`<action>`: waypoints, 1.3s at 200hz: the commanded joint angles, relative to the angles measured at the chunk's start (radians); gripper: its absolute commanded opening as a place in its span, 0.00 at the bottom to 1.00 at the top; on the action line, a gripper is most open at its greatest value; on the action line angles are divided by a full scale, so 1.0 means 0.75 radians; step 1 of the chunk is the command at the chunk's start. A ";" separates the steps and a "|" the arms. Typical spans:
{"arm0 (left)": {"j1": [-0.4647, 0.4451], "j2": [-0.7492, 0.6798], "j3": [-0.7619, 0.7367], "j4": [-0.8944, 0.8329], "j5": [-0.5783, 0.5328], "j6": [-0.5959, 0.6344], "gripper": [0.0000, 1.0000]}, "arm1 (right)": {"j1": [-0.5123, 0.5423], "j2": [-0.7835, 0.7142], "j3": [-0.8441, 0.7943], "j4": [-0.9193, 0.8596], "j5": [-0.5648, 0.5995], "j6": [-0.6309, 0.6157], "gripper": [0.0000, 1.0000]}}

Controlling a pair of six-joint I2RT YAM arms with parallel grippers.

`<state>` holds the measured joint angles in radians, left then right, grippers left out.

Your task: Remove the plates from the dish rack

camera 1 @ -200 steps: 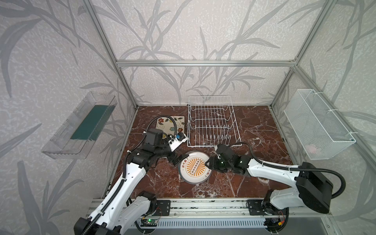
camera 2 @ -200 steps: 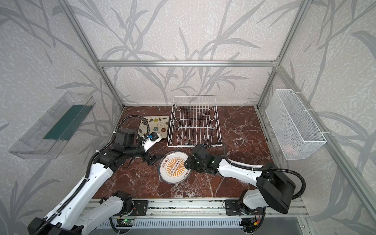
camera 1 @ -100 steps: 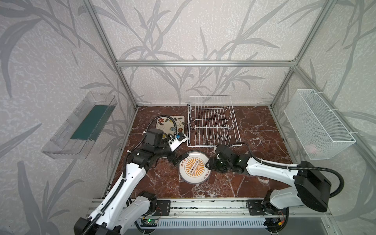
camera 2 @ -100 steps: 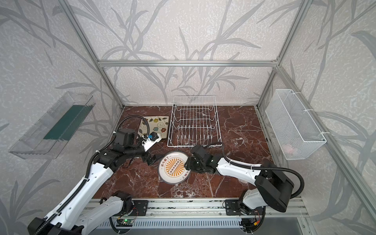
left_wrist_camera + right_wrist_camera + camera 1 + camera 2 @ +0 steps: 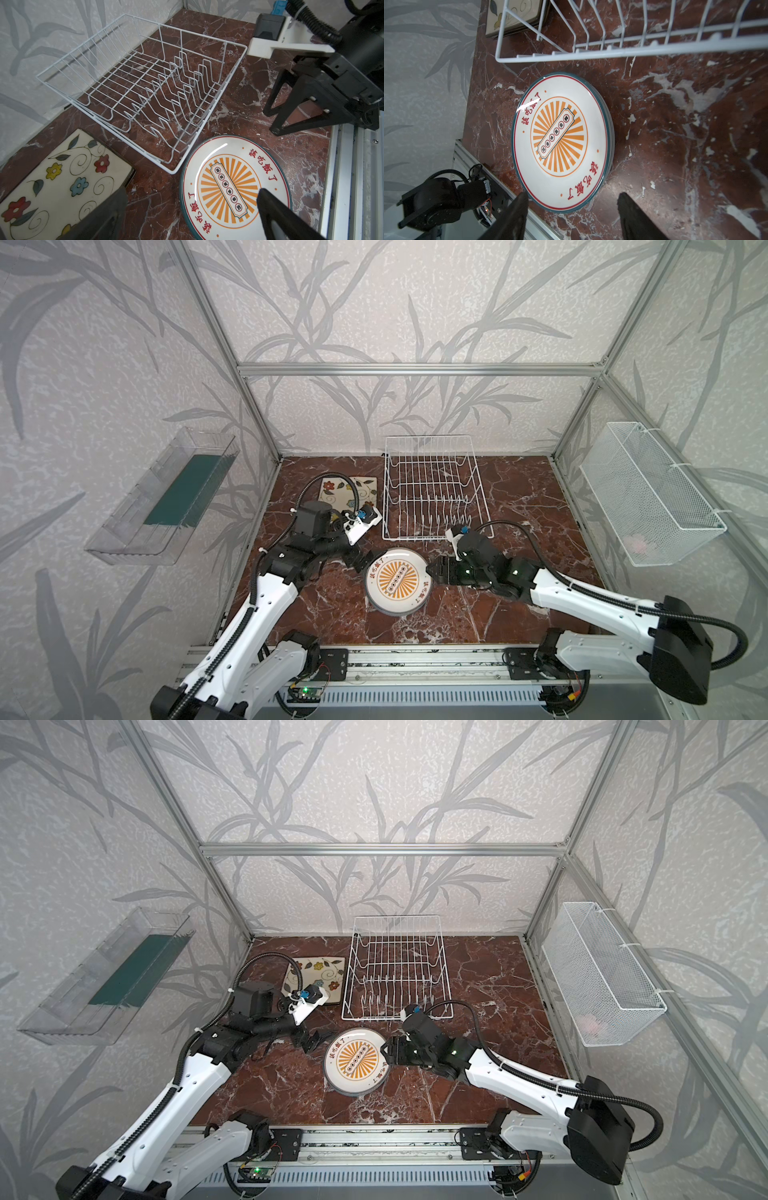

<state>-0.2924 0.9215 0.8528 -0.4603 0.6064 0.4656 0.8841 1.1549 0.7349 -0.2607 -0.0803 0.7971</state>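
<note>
The white wire dish rack [image 5: 430,489] [image 5: 397,969] [image 5: 173,172] [image 5: 633,51] stands with nothing in its tines. A stack of round plates [image 5: 397,580] [image 5: 356,1061] [image 5: 228,187] [image 5: 560,137] with the orange sunburst lies flat on the marble in front of it. Square flowered plates [image 5: 345,489] [image 5: 318,977] [image 5: 62,176] [image 5: 512,16] lie left of the rack. My right gripper [image 5: 434,570] [image 5: 388,1050] [image 5: 573,195] is open at the stack's right rim, its jaws apart from the plate. My left gripper [image 5: 359,562] [image 5: 313,1042] [image 5: 192,192] hangs open over the stack's left edge, holding nothing.
A clear plastic tray [image 5: 166,497] hangs on the left wall and a white mesh basket [image 5: 648,497] on the right wall. The aluminium base rail [image 5: 415,659] runs along the front edge of the marble floor.
My right gripper has widened its jaws and let go of the top round plate, which has settled flat on the stack. The left arm has stayed still.
</note>
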 commanded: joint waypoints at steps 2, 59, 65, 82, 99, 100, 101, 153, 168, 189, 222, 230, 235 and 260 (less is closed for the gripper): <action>0.005 -0.054 -0.039 0.278 -0.039 -0.168 0.99 | -0.007 -0.135 0.013 -0.074 0.136 -0.289 0.75; 0.003 -0.127 -0.038 0.631 -0.335 -0.377 0.99 | -0.171 -0.493 0.046 -0.105 0.411 -0.630 0.99; 0.005 -0.133 -0.040 0.653 -0.391 -0.389 0.99 | -0.203 -0.519 0.041 -0.099 0.440 -0.653 0.99; 0.004 -0.144 -0.070 0.747 -0.632 -0.432 0.99 | -0.308 -0.579 0.012 -0.044 0.502 -0.753 0.99; 0.005 -0.138 -0.114 0.828 -0.862 -0.430 1.00 | -0.431 -0.625 -0.030 0.063 0.560 -0.825 0.99; 0.005 -0.137 -0.116 0.829 -0.875 -0.426 1.00 | -0.439 -0.629 -0.034 0.069 0.563 -0.826 0.99; 0.005 -0.137 -0.117 0.832 -0.882 -0.422 0.99 | -0.445 -0.629 -0.036 0.075 0.567 -0.828 0.99; 0.009 -0.060 -0.176 0.775 -1.146 -0.354 0.99 | -0.842 -0.607 -0.191 0.353 0.502 -0.847 0.99; 0.015 -0.034 -0.235 0.841 -1.246 -0.371 0.99 | -0.924 -0.553 -0.274 0.468 0.537 -0.843 0.99; 0.032 0.002 -0.341 0.951 -1.453 -0.469 0.99 | -1.011 -0.454 -0.369 0.637 0.549 -0.825 0.99; 0.040 0.064 -0.427 0.929 -1.649 -0.653 0.99 | -1.042 -0.252 -0.419 0.813 0.580 -0.797 0.99; 0.039 0.079 -0.440 0.912 -1.668 -0.686 0.99 | -1.043 -0.196 -0.416 0.829 0.586 -0.812 0.99; 0.040 0.089 -0.450 0.912 -1.685 -0.706 0.99 | -1.044 -0.158 -0.414 0.841 0.595 -0.820 0.99; 0.038 0.102 -0.566 0.988 -1.808 -0.816 0.99 | -1.043 0.008 -0.408 0.872 0.603 -0.854 0.99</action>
<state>-0.2668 0.9951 0.4934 0.2192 -0.6018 -0.0017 0.1043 1.0832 0.4183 0.2935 0.3408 0.1837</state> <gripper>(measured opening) 0.991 0.991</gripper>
